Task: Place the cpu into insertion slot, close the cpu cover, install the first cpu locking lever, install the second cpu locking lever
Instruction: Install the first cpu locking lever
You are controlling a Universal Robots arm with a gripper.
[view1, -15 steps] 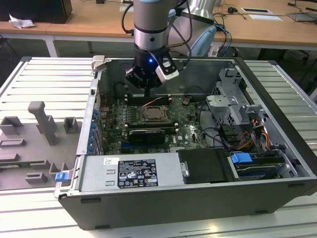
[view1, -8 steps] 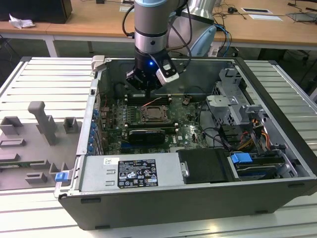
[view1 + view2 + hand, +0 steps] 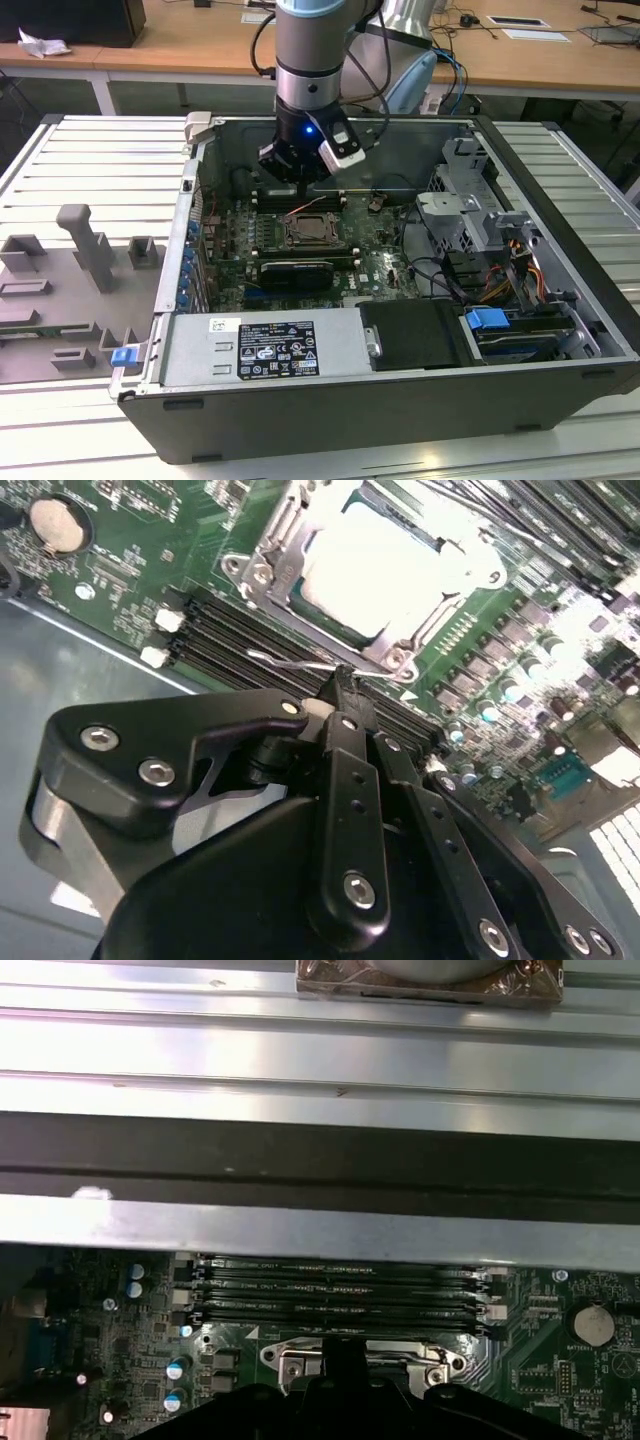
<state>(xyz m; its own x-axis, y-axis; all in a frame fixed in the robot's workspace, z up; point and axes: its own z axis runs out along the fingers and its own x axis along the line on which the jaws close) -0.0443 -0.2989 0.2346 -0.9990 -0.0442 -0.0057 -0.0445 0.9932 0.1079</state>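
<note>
The cpu (image 3: 385, 565) lies flat in the insertion slot (image 3: 310, 232), its pale top glaring under the light. The silvery cpu cover (image 3: 272, 550) is folded down around it. A thin wire locking lever (image 3: 290, 663) stands out from the socket's edge on the memory side. My gripper (image 3: 345, 685) is shut, its narrow tip by the middle of that wire. In the exterior view the gripper (image 3: 300, 185) hangs just behind the socket, over the lever (image 3: 305, 208). The first wrist view shows the gripper (image 3: 345, 1355) low against the cover's edge (image 3: 300, 1360).
Black memory slots (image 3: 230, 640) run close beside the socket and the fingertips. A coin battery (image 3: 52, 525) sits on the board. The open case holds a power supply (image 3: 260, 345), a black card (image 3: 295, 270) and a drive cage (image 3: 470, 215). Grey fixtures (image 3: 85, 245) stand outside on the exterior view's left.
</note>
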